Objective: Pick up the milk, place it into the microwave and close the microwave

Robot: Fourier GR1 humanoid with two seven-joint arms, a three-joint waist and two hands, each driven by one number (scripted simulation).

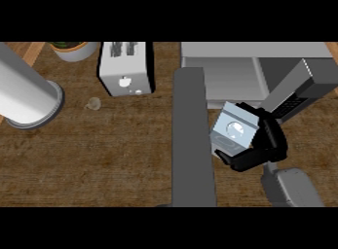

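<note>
Pickup done, milk (pixel 233 129) clasped in curled right hand (pixel 266 146) beside open microwave (pixel 225 78); left to do: placing inside, closing door (pixel 193 146).

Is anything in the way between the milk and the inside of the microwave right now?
Nothing visible. The right hand holds the milk just in front of the microwave opening. The open door stands to the milk's left, beside the path, not across it.

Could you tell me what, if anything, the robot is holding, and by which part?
The right hand holds the milk carton, fingers curled along its right side and lower edge, in front of the open microwave.
</note>
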